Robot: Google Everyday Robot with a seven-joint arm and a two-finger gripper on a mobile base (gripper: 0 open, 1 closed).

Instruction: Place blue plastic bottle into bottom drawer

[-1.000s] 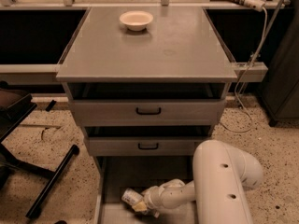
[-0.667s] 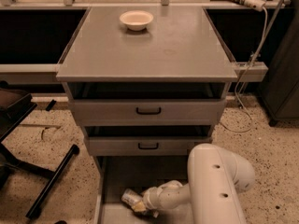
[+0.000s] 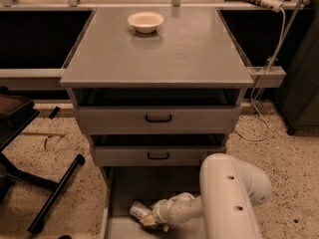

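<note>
The bottom drawer (image 3: 124,188) is pulled out under the two upper drawers and shows its flat grey floor. My gripper (image 3: 151,219) is low inside it at the front, at the end of my white arm (image 3: 229,198). It is opening at the blue plastic bottle (image 3: 139,211), which lies tilted with its cap end pointing left, at or just above the drawer floor. I cannot tell whether the bottle touches the floor.
A cream bowl (image 3: 145,21) sits on the grey cabinet top (image 3: 164,54). The two upper drawers with black handles (image 3: 158,118) are slightly open. A black chair base (image 3: 50,198) stands on the floor to the left. A white cable (image 3: 259,98) hangs at the right.
My arm's elbow has shifted a little to the left. The gripper and bottle stay almost in the same spot inside the bottom drawer.
</note>
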